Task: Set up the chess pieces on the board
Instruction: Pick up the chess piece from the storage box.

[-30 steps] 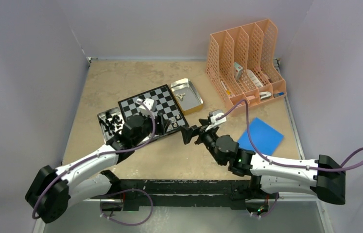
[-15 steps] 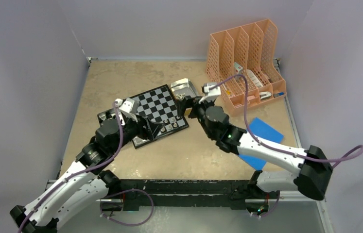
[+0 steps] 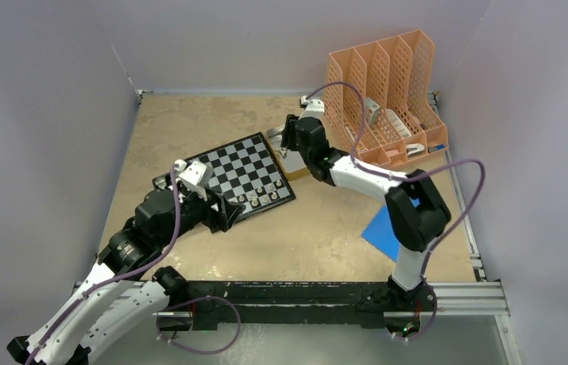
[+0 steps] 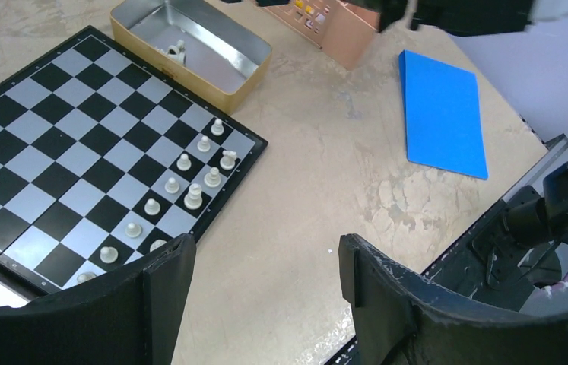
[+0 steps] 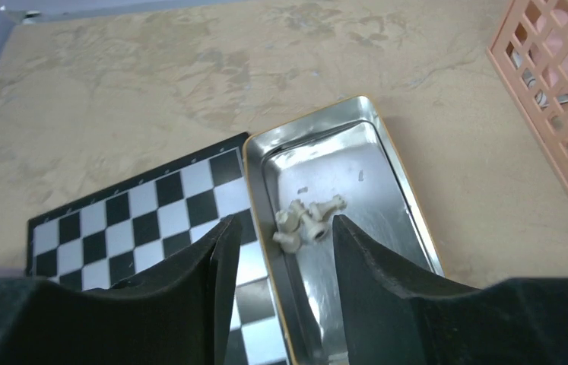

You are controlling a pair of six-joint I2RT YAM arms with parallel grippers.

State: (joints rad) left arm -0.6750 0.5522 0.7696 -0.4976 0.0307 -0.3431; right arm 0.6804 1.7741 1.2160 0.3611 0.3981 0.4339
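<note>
The board point(image 3: 242, 169) lies at mid-table, also in the left wrist view point(image 4: 60, 137) and the right wrist view point(image 5: 151, 205). Several pale chess pieces point(image 4: 189, 182) stand along its near right edge point(image 3: 261, 196). A few more pale pieces point(image 5: 307, 220) lie loose in the gold-rimmed metal tray point(image 5: 356, 175) beside the board. My right gripper point(image 5: 282, 228) hangs open over that tray's left rim, holding nothing; from above the right gripper point(image 3: 287, 144) covers most of the tray. My left gripper point(image 4: 265, 247) is open and empty over bare table, off the board's near corner point(image 3: 227, 213).
An orange file rack point(image 3: 383, 91) with small items stands at the back right. A blue pad point(image 4: 444, 114) lies on the table to the right, partly behind the right arm point(image 3: 383, 228). A second metal tray point(image 3: 160, 181) left of the board is mostly hidden by the left arm.
The right arm swung from mid-table up to the gold tray and its jaws narrowed. The left arm pulled back off the board toward the near left, jaws wider.
</note>
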